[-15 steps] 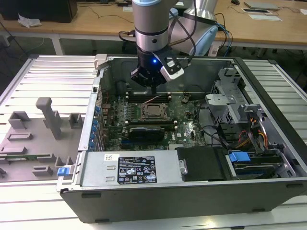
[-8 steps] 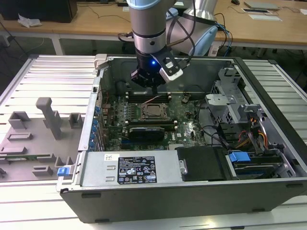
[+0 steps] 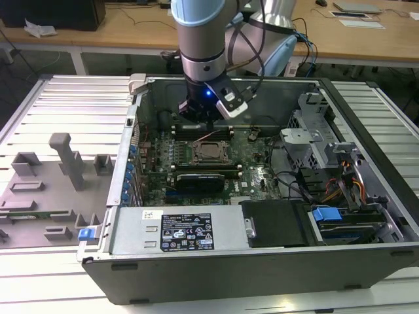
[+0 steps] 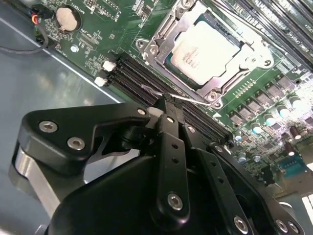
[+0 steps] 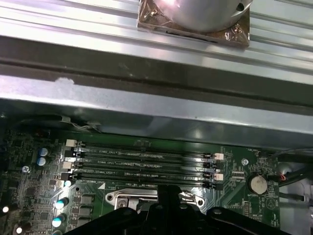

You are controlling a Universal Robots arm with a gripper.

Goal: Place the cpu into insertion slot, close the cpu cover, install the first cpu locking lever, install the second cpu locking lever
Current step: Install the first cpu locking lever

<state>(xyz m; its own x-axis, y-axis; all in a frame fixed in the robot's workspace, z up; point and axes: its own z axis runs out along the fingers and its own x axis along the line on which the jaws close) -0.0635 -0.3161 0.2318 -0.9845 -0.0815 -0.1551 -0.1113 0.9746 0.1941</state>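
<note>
Cpu (image 4: pixel 208 49) seated in insertion slot (image 4: pixel 146 46) under closed cpu cover (image 4: pixel 247 58), mid-board. Pincer (image 4: pixel 165 105) pressed together, tip at thin locking lever (image 4: pixel 193 100) on socket's far side. Risk: sliding off wire, gouging memory slots (image 4: pixel 142 81).

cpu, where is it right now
In the second wrist view the cpu sits in the insertion slot, beside the black memory slots, beyond the gripper.

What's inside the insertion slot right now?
The cpu sits in the insertion slot, its silver top showing through the window of the cpu cover. The cover's frame hides the cpu's edges, and the contacts underneath are covered by the cpu itself.
</note>
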